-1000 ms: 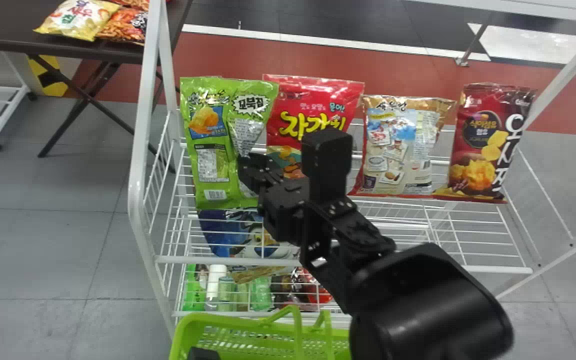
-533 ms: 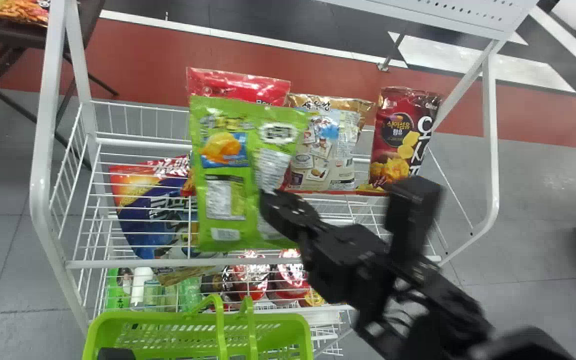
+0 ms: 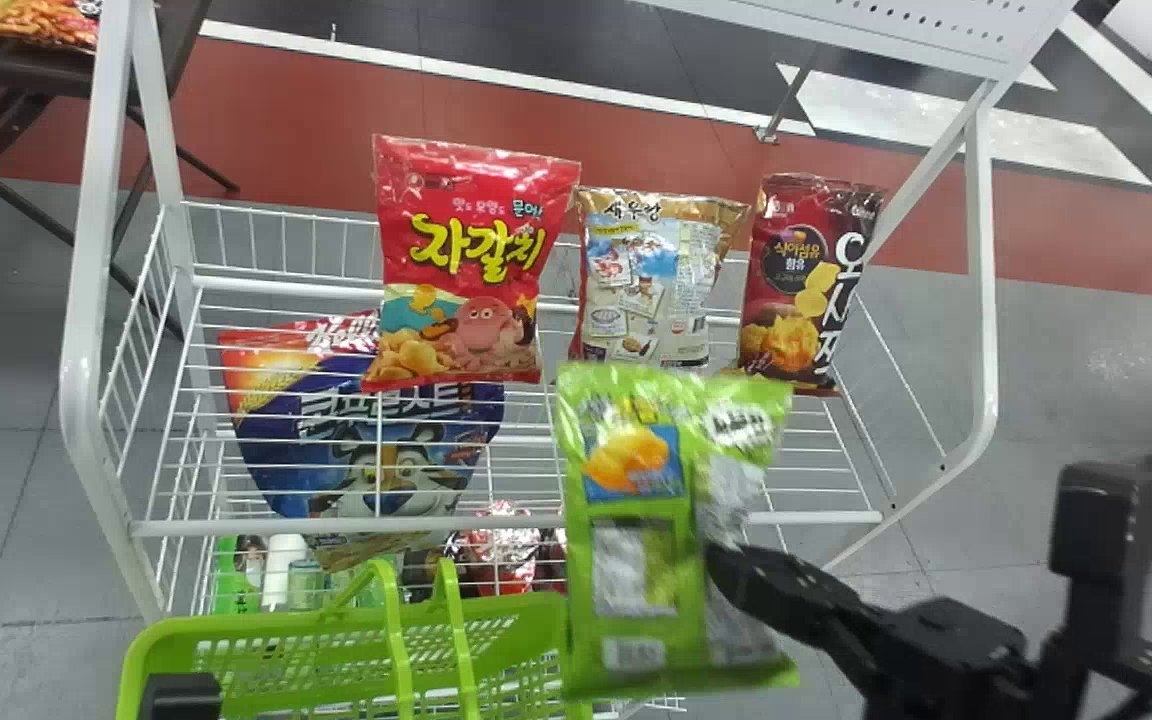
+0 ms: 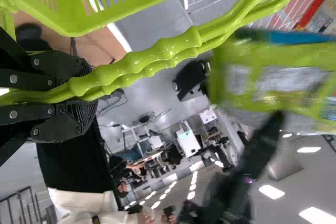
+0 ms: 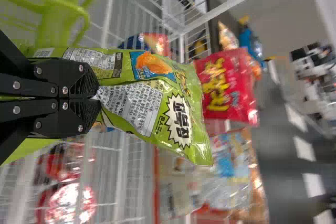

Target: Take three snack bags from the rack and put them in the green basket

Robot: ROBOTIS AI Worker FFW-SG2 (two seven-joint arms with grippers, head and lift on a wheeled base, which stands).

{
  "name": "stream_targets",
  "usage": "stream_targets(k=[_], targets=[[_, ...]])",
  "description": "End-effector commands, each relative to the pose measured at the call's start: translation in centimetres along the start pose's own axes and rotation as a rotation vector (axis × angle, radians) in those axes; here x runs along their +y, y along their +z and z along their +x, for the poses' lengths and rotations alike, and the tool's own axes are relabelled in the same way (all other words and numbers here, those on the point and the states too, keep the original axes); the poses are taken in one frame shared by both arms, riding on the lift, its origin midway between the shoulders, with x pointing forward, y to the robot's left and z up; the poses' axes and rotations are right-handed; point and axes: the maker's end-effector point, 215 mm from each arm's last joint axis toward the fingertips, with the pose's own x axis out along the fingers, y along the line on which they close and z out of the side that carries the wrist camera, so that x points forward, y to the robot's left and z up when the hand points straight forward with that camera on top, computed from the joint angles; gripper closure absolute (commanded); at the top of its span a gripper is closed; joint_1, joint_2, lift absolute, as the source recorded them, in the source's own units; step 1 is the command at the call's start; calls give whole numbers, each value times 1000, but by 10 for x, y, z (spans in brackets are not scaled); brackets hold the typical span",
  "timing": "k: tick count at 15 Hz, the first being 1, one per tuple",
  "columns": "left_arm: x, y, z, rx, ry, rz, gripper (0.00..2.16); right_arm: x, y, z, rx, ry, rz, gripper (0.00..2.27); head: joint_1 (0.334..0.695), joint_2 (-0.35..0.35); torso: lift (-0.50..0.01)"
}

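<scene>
Head view: The right gripper (image 3: 726, 568) holds a green bag (image 3: 636, 600) by its right side, fingers closed on the film, in front of the white rack (image 3: 86, 300). The bag hangs nearly upright and overlaps the right end of the green basket (image 3: 141, 660); whether it is above the rim or just beside it cannot be told. Three more bags stand side by side on the rack's upper level: a red bag (image 3: 476, 260) at left, a tan bag (image 3: 646, 290) in the middle and a dark red bag (image 3: 806, 280) at right. A blue bag (image 3: 376, 430) leans on the level beneath, with bottles (image 3: 286, 570) lower still. Part of the left gripper (image 3: 179, 695) shows at the basket's left end.

Left wrist view: The left gripper (image 4: 83, 94) grips the basket's two handles (image 4: 152, 64), pressed together between its fingers. Farther off, blurred, the green bag is in the right gripper's hold.

Right wrist view: The fingers of the right gripper (image 5: 94, 95) are pinched narrow on a fold of the green bag, whose printed film spreads out past the tips. The red bag and tan bag stand beyond it, and the basket lies near the gripper.
</scene>
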Motion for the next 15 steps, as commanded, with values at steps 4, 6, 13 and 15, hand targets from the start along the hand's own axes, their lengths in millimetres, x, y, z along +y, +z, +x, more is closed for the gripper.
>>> stream_targets(k=[4, 6, 13, 15], targets=[[-5, 7, -7, -20, -10, -14, 2128, 6, -62, -16, 217, 38, 134, 2243, 695, -350, -6], [-16, 5, -10, -16, -23, -14, 2128, 34, -72, -4, 246, 113, 137, 2243, 695, -350, -6], [-35, 0, -13, -17, -41, -4, 2128, 74, -109, 21, 380, 160, 9, 2243, 695, -350, -6], [-38, -2, -12, -14, -45, -5, 2128, 77, -120, 23, 409, 164, 5, 2115, 695, -350, -6]])
